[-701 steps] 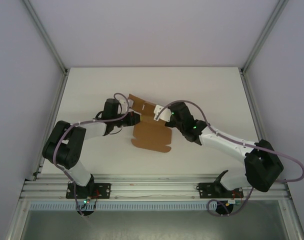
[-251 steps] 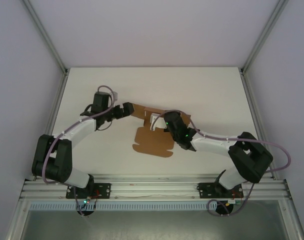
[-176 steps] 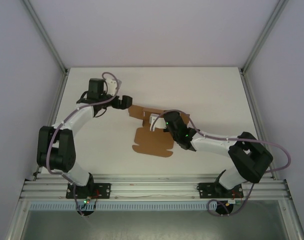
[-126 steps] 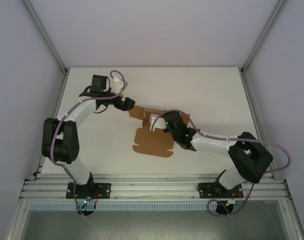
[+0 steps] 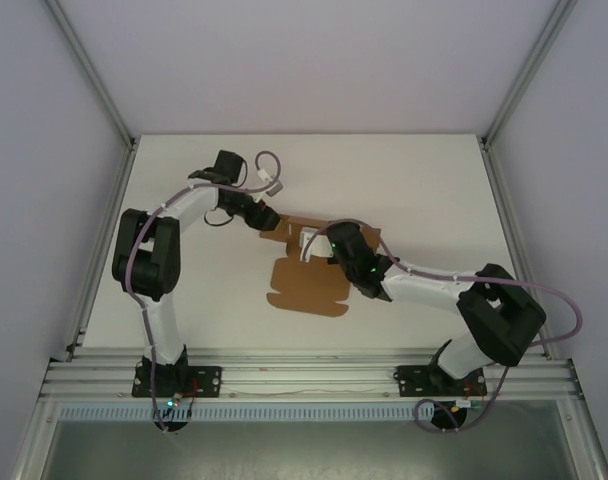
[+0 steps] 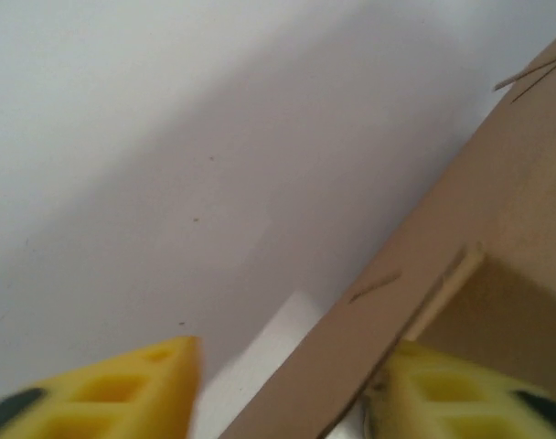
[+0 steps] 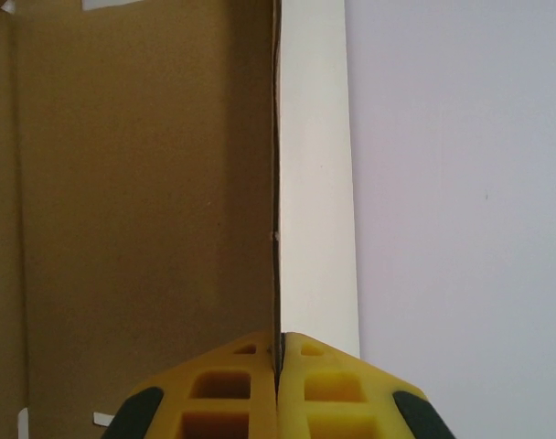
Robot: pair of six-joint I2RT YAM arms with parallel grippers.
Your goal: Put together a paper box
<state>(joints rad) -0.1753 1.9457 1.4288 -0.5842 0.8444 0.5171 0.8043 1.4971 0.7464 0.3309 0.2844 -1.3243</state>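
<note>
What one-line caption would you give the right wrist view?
Right gripper shut on a thin panel of the paper box, seen edge-on, white table beyond.

Light: bright, even and diffuse across the white tabletop (image 5: 404,180).
Shadows: soft and faint under the arms (image 5: 434,285); a broad grey one lay across the left wrist view.
Focus: overhead view was sharp; left hand (image 6: 287,389) blurred up close; paper box (image 7: 150,183) edge was crisp.

Brown kraft paper box (image 5: 306,280), mostly flat die-cut sheet on the table (image 5: 184,290), one flap upright.
</note>
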